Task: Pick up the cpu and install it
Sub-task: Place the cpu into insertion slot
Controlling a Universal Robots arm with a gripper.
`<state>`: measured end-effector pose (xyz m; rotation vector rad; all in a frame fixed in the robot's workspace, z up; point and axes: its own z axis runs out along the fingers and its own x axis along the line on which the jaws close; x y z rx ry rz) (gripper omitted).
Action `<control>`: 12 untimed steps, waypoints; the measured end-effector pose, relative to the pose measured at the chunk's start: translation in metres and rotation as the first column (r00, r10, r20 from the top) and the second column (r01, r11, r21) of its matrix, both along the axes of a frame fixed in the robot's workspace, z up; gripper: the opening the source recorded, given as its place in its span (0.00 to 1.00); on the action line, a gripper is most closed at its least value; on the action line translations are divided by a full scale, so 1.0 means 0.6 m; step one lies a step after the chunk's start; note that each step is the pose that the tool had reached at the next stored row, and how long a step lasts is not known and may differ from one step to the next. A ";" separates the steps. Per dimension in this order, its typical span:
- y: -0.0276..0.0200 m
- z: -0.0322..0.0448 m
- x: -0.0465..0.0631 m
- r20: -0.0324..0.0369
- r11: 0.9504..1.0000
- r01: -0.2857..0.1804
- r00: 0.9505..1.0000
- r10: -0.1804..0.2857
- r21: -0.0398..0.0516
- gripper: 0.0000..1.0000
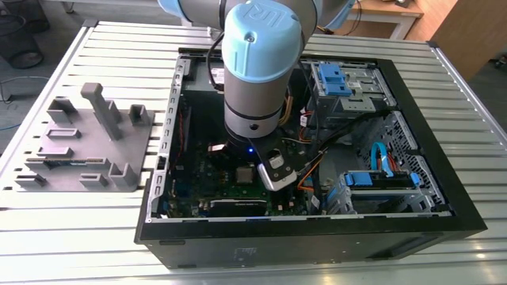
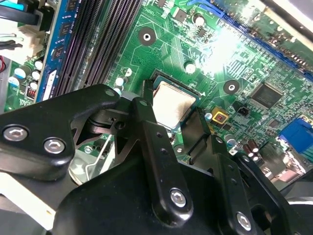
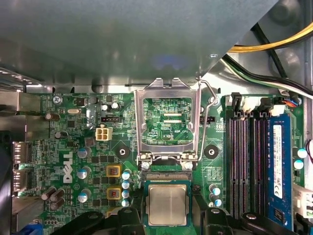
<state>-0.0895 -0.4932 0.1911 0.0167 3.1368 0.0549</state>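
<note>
First wrist view, cropped hand (image 3: pixel 170 213) flanking cpu (image 3: pixel 167 201)

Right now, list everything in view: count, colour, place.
cpu: one, silvery, in the socket.
socket frame: one, silver, flipped open beside the cpu.
motherboard: one, green, inside the case.
memory slots: several, black, along the motherboard's edge.
case: one, black, open, on the table.
table: one, grey, slatted.
fixture: one, grey, on the table at the exterior view's left.
drive carriers: two, blue, inside the case.
arm: one, grey with pale blue caps, reaching into the case.
gripper: one, black, low over the cpu.
</note>
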 end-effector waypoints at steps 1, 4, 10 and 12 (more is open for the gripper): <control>0.0000 0.000 0.000 0.000 1.000 -0.001 1.000 0.001 0.000 0.47; 0.0000 0.000 0.000 0.000 1.000 -0.001 1.000 0.001 0.000 0.47; 0.0000 0.000 0.000 0.000 1.000 -0.001 1.000 0.001 0.000 0.47; 0.0000 0.000 0.000 0.000 1.000 -0.001 1.000 0.001 0.000 0.48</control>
